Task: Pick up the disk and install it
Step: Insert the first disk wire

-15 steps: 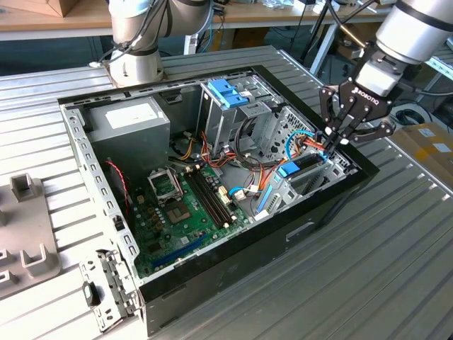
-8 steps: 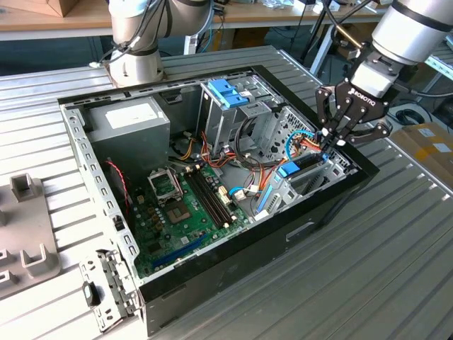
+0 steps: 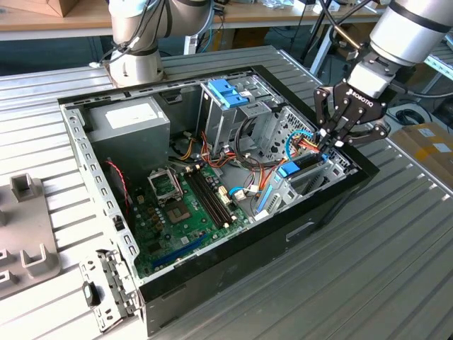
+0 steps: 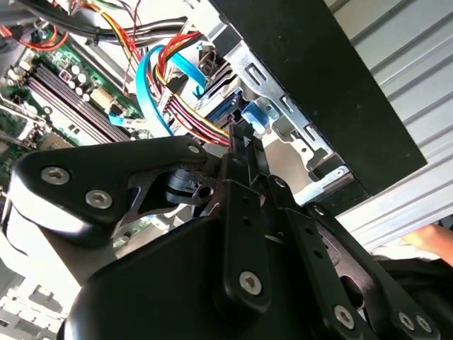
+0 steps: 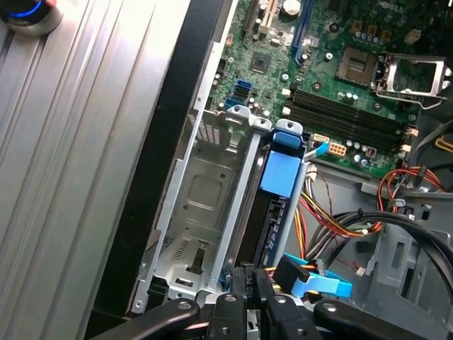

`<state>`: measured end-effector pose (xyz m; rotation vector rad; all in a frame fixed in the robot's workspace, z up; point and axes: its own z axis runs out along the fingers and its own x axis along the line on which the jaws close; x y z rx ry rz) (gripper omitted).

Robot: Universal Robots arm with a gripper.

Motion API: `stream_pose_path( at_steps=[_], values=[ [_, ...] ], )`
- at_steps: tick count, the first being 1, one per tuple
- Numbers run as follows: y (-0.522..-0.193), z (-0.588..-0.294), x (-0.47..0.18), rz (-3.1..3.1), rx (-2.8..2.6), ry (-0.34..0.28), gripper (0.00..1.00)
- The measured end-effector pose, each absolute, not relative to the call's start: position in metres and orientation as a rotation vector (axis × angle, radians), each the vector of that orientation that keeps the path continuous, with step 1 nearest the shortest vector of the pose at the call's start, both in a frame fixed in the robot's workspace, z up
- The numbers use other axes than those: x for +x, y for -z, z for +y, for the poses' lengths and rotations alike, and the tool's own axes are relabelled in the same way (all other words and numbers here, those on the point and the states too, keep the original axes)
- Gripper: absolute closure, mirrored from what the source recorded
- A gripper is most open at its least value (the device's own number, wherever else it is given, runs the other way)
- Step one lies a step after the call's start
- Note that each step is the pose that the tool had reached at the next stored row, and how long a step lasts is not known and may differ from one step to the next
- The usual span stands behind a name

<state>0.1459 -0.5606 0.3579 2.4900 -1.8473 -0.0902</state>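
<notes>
A black two-fingered claw (image 3: 327,144) on a white-and-grey robot arm (image 3: 410,28) reaches into the open black desktop computer case (image 3: 248,256), which lies on its side on a ribbed grey metal surface (image 3: 368,283). The claw hangs over the case's corner at the exterior view's right. Its fingers are drawn close together, with the tips down among the red, orange and yellow cables (image 5: 336,228) at the end of the bare metal drive cage (image 5: 198,198). The flat hard disk in its blue plastic carrier frame (image 5: 282,177) stands on edge in a slot of that cage, just inside the case's black side wall. One end of the disk lies toward the green motherboard (image 3: 180,212) and the other directly under the claw (image 5: 255,280). Whether the fingertips actually pinch the disk cannot be told. A flat blue data cable with a blue plug (image 5: 322,285) lies just beside the fingertips. A grey power supply box with a white sticker (image 3: 127,124) sits in the case's opposite corner.
</notes>
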Motion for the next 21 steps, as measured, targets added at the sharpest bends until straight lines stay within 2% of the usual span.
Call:
stream_pose_path(
  at_steps=[21],
  values=[
    [-0.3563,-0.5606,0.1451,-2.113,2.278,0.097,0.83]
  ],
)
